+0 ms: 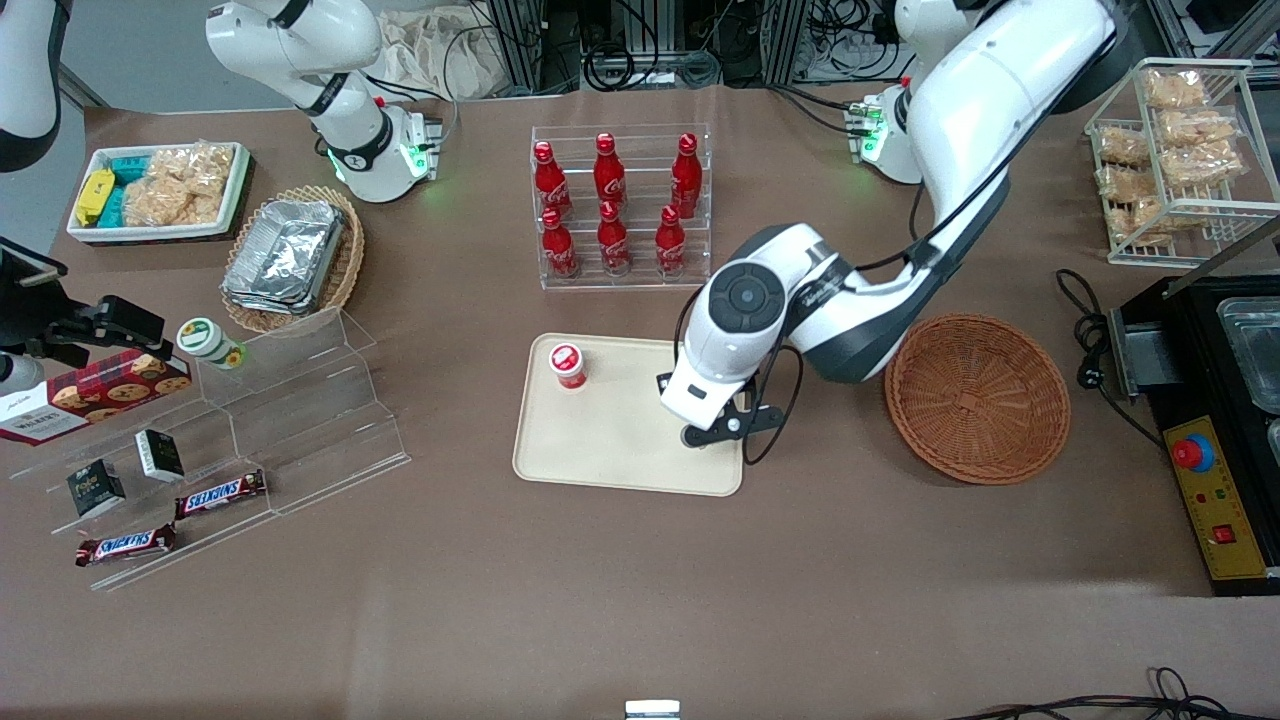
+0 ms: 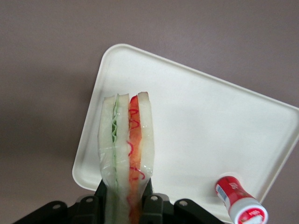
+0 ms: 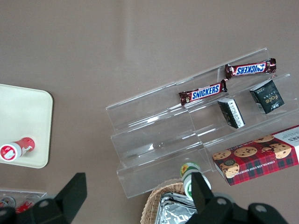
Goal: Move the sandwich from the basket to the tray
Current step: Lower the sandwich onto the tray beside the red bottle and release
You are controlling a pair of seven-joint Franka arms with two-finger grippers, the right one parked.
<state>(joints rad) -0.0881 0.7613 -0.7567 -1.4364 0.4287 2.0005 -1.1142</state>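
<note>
One tool [image 1: 712,432] is in use, and in the front view it hangs over the tray [image 1: 620,450], above the tray's edge that faces the basket [image 1: 977,397]. The sandwich is hidden under my wrist in this view. The basket sits on the surface [image 1: 640,600] just beside the tray, toward my working arm's end, with nothing in it. A small red bottle [image 1: 568,365] stands on the tray in a corner farther from the front camera. A clear rack of red bottles [image 1: 618,205] stands farther from the camera than the tray.

In the left wrist view, my tool [image 2: 127,201] is closed on the sandwich [image 2: 126,154], one finger [image 2: 152,203] pressed against each bread face. The sandwich stands on edge, its green and red filling layers facing the camera, and it is over the tray [image 2: 210,121]; whether it touches the tray I cannot tell. The small red bottle [image 2: 240,205] stands near one corner of the tray.

In the right wrist view, one corner of the tray [image 3: 28,116] shows, with the small red bottle [image 3: 16,149] on it.
</note>
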